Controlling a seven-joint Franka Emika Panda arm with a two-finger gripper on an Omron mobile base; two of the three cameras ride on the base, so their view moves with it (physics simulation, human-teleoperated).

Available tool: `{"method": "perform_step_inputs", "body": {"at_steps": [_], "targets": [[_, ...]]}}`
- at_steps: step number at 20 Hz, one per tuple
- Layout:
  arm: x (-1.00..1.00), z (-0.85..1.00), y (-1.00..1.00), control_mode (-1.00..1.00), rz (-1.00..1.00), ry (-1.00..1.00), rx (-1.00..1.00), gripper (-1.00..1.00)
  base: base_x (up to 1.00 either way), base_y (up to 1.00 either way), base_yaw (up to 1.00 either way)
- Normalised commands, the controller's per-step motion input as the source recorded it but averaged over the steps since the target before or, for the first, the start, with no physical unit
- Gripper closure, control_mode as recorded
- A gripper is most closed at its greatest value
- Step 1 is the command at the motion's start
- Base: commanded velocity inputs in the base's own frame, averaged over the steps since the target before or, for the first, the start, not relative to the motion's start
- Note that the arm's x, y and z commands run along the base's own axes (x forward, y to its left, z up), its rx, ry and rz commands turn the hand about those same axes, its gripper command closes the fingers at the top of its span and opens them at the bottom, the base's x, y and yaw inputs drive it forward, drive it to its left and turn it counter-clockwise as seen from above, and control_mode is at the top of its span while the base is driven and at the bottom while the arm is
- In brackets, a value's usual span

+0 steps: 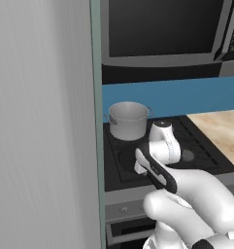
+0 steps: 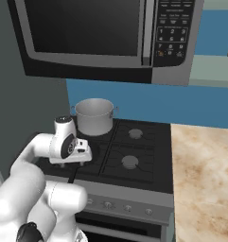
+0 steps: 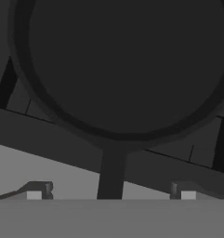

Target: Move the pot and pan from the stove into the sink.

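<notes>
The silver-grey pot [image 1: 128,120] [image 2: 94,116] stands upright on the back left burner of the black stove [image 1: 201,146] [image 2: 144,163]. The black pan [image 3: 127,65] [image 1: 124,159] lies on the front left burner. Its thin handle [image 3: 112,172] [image 2: 73,176] points toward the stove's front edge. My gripper [image 3: 111,193] [image 2: 80,159] hangs low over that handle, open. One fingertip [image 3: 36,191] stands on each side of the handle, neither touching it. The sink is out of view.
A microwave [image 2: 101,33] hangs above the stove. A tall grey panel [image 1: 41,121] stands close on the stove's left. Beige counter [image 2: 205,179] [image 1: 220,129] runs to the right. The steel front panel with knobs [image 2: 129,205] lies below the pan handle.
</notes>
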Motion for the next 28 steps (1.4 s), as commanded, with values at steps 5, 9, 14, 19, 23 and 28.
{"method": "perform_step_inputs", "body": {"at_steps": [5, 9, 14, 19, 23, 28], "targets": [[0.00, -0.05, 0.00, -1.00, 0.00, 0.00, 0.00, -1.00, 0.00, 0.00, 0.00], [0.00, -0.40, 0.00, -1.00, -0.01, 0.00, 0.00, -1.00, 0.00, 0.00, 0.00], [0.00, -0.63, 0.00, -1.00, -0.03, 0.00, 0.05, -1.00, 0.00, 0.00, 0.00], [-0.04, -0.72, -0.08, -1.00, -0.06, -0.01, 0.07, -1.00, 0.00, 0.00, 0.00], [-0.06, -0.65, -0.12, -1.00, -0.07, -0.02, 0.07, -1.00, 0.00, 0.00, 0.00], [-0.05, -0.34, -0.01, -1.00, -0.04, -0.04, 0.02, -1.00, 0.00, 0.00, 0.00]]}}
